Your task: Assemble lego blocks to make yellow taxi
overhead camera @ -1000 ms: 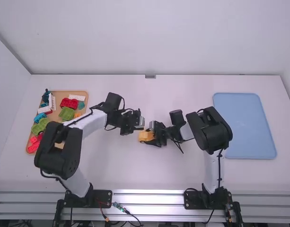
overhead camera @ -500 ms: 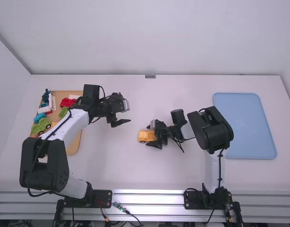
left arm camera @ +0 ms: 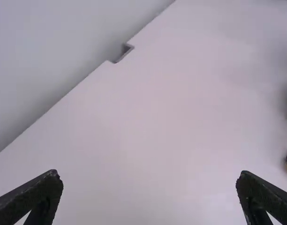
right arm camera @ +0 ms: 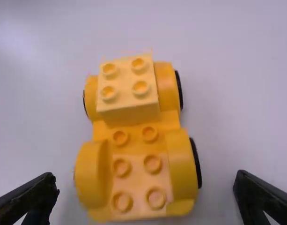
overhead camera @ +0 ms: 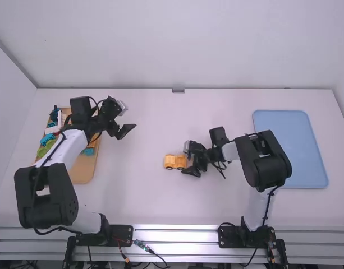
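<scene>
Well, the yellow car [overhead camera: 170, 162] is standing on its wheels [right arm camera: 196, 161] on the white tabletop [overhead camera: 132, 196], around the middle and a little nearer the left arm [overhead camera: 59, 154] than the blue tray [overhead camera: 289, 148]. It lies lengthwise between the two sides of the tabletop. A paler yellow block [right arm camera: 129, 89] sits across the end of the car farther from the right gripper [overhead camera: 188, 160]. Four studs show on top of the block, and six bare ones run down the rest of the car in pairs, the last four between the rounded guards [right arm camera: 181, 164].

The right gripper is low at the car's other end, its fingers released and spread wide, one towards either side of that end and gripping nothing; light tabletop shows between the car and each one. The left gripper [overhead camera: 128, 117] is well apart from the car, over the tabletop just beside the wooden tray [overhead camera: 83, 169]. Its fingers are released too, far apart, with nothing held between them.

The left arm crosses above the wooden tray and hides part of it. Blocks lie in there, among them a dark blue one [overhead camera: 55, 114], a green one [overhead camera: 42, 151] and a teal one [overhead camera: 89, 151].
</scene>
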`<state>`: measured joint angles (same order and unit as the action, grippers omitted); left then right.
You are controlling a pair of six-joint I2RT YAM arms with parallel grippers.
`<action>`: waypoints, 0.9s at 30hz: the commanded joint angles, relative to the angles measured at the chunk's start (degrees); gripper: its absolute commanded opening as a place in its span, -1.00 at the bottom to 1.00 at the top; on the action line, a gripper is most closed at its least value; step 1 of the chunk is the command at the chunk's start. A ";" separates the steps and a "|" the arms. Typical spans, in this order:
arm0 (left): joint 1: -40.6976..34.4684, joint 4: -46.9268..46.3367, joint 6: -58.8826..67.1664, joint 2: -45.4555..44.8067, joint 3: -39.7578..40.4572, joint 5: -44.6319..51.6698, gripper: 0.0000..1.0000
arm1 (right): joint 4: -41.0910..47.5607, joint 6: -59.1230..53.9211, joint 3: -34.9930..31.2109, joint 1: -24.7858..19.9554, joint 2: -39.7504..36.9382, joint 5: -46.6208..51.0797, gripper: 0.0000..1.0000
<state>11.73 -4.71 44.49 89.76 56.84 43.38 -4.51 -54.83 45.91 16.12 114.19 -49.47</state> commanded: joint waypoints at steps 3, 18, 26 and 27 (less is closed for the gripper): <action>1.95 0.83 -5.28 -1.34 0.58 0.26 0.98 | 6.58 -0.81 -0.52 -0.02 -5.36 15.19 0.98; 2.73 -2.69 -39.97 -1.36 1.17 -48.63 0.98 | 4.63 19.04 -0.52 -3.50 -22.60 42.34 0.99; 2.12 -7.45 -44.12 -1.34 1.15 -29.49 0.98 | 3.02 17.64 -0.55 -3.32 -28.24 43.12 0.98; 2.23 -8.31 -44.14 -1.34 1.15 -28.22 0.98 | 2.01 17.31 -0.55 -3.34 -28.50 43.12 0.99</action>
<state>14.20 -11.86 3.86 89.76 56.84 7.44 -1.52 -37.54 45.56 12.64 87.48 -7.27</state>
